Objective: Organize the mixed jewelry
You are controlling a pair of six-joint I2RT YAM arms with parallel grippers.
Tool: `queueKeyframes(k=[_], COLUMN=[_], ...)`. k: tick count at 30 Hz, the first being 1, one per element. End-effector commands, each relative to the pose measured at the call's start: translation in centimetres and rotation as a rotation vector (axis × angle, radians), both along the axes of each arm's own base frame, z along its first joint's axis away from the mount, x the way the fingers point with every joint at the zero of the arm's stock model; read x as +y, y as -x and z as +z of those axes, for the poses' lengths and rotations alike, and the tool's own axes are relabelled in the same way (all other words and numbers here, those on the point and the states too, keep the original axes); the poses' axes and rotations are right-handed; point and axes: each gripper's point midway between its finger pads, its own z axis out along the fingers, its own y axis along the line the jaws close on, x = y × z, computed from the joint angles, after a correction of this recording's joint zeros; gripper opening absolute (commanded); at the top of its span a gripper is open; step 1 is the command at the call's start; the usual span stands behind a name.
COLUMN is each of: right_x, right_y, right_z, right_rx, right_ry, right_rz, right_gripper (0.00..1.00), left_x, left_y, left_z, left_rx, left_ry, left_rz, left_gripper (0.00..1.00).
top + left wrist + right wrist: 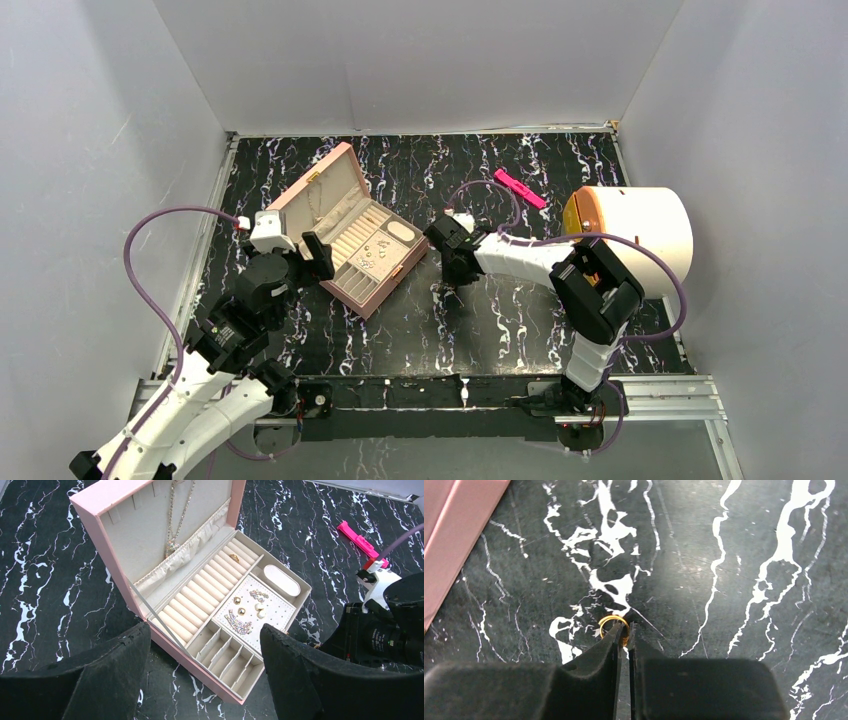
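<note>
Right gripper (625,633) fingers almost together, at rim of gold ring (612,626). Ring flat on marble table (724,555), loop at 11 o'clock off tips. Left gripper (203,632) fingers wide apart over pink box (114,560); studs (240,600) inside.

The table (500,330) has a black top veined with white, like marble. An open pink jewellery box (315,190) sits on it left of the middle, turned at an angle, its lid tipped up toward the back. To the right of the box, apart from its wall, a gold ring (610,618) lies flat. Farther right and back lies a bright pink bar (520,188). Beyond that, a white drum (640,235) lies on its side, its orange end facing the box.
</note>
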Motion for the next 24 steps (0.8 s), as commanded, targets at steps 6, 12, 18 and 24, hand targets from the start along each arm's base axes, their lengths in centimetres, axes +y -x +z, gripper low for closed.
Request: queueKeyframes(k=[6, 12, 18, 24], right_x=[2.2, 3.0, 1.3, 1.3], right_y=[1.5, 2.3, 0.6, 1.0], right_z=[1.1, 1.8, 2.4, 2.8], right_rx=[0.015, 0.012, -0.011, 0.018], right_ry=[-0.076, -0.112, -0.003, -0.004], right_rz=[0.387, 0.539, 0.377, 0.259], right_gripper=[0.11, 0.17, 0.36, 0.41], left_x=[0.1, 0.2, 0.1, 0.1], left_y=[-0.3, -0.3, -0.3, -0.3], left_z=[0.6, 0.6, 0.6, 0.5], left_rx=[-0.020, -0.019, -0.019, -0.017], left_ry=[0.004, 0.002, 0.003, 0.001], left_rz=[0.009, 0.010, 0.009, 0.009], left_gripper=[0.77, 0.77, 0.77, 0.77])
